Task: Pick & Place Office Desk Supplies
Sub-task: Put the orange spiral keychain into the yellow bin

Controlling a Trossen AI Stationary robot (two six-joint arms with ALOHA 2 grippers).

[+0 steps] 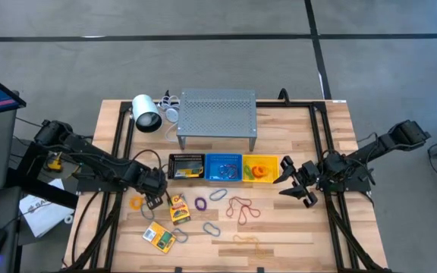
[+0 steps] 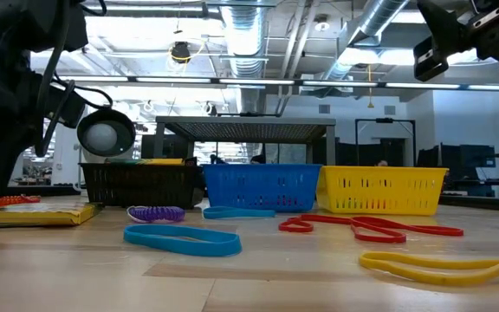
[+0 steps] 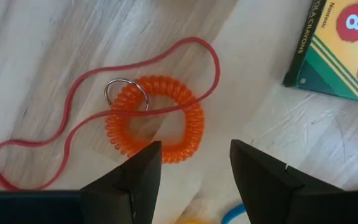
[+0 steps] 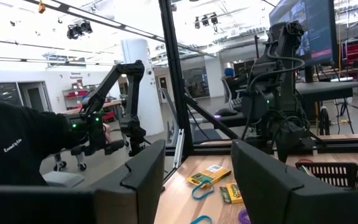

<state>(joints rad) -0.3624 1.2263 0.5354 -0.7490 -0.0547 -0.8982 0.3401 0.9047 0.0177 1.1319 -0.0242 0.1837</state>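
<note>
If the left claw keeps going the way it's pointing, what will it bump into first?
Probably the orange spiral coil with its metal ring, lying right ahead of the open left claw. A thin red rubber band is draped across it, so it might touch that too.

On the wooden table (image 1: 294, 227) stand three small plastic baskets in a row: one black (image 1: 187, 167), one blue (image 1: 224, 167), one yellow (image 1: 260, 168). Two flat yellow-and-green crayon packs lie near the front left, one (image 1: 179, 208) farther back than the other (image 1: 159, 237). There is one orange coiled wrist loop (image 1: 136, 202), one purple coiled loop (image 1: 201, 203), and four grey-blue oval band loops (image 1: 218, 195) (image 1: 212, 228) (image 1: 180, 236). One grey perforated metal shelf (image 1: 217, 112) stands at the back.
</note>
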